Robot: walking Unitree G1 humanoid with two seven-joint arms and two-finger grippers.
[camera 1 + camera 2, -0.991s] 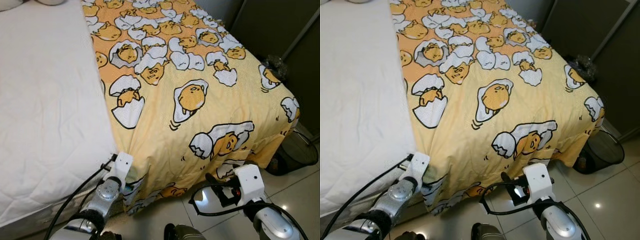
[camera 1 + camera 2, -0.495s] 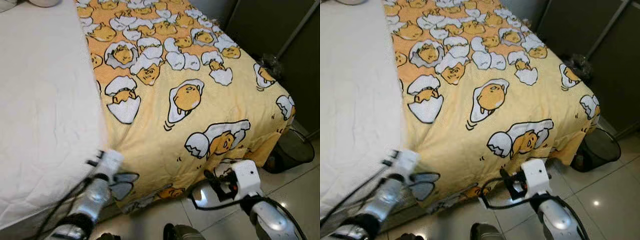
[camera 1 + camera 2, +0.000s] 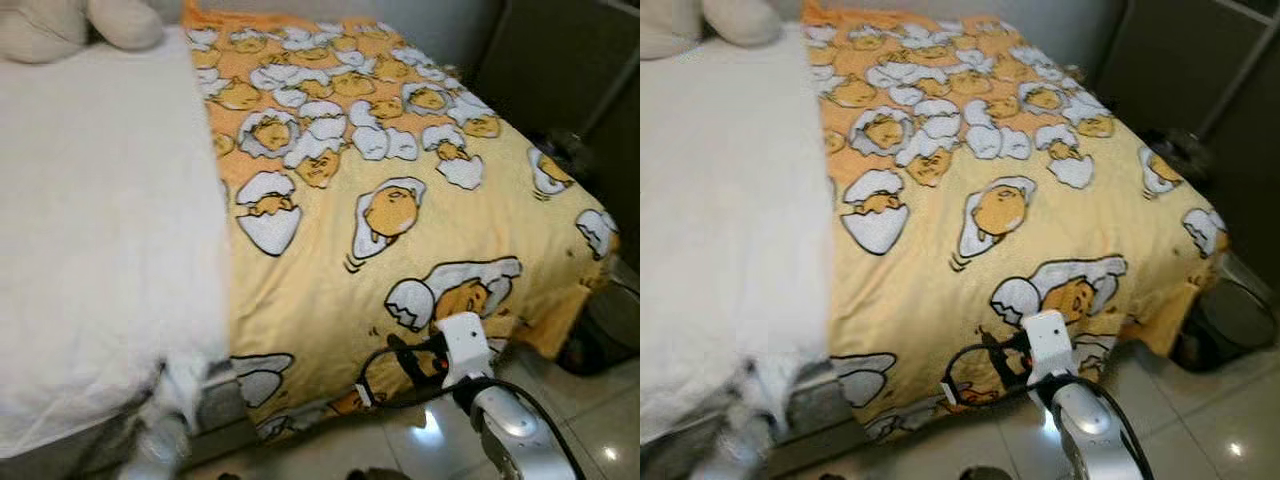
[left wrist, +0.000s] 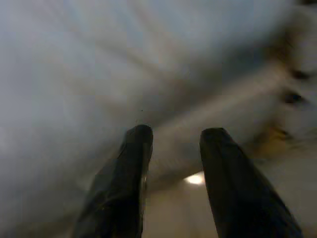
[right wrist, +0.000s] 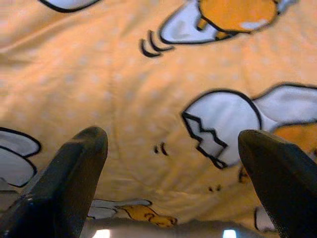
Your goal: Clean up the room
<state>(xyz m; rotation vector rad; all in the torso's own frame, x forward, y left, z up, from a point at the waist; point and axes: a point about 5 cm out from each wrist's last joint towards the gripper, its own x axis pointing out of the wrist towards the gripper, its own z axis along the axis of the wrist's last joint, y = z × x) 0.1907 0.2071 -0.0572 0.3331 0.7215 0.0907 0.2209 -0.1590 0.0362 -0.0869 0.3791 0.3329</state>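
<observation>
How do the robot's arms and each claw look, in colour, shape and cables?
The right arm is shiny silver with a white block at the wrist and looping black cables. The right claw and left claw each have two long, rounded black fingers.

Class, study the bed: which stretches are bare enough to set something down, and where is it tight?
The white quilt is bare from the cushions down to the bed's foot. The yellow egg-print blanket beside it is bare too. Tight spot: the floor between the blanket's hanging corner and the dark bin.
</observation>
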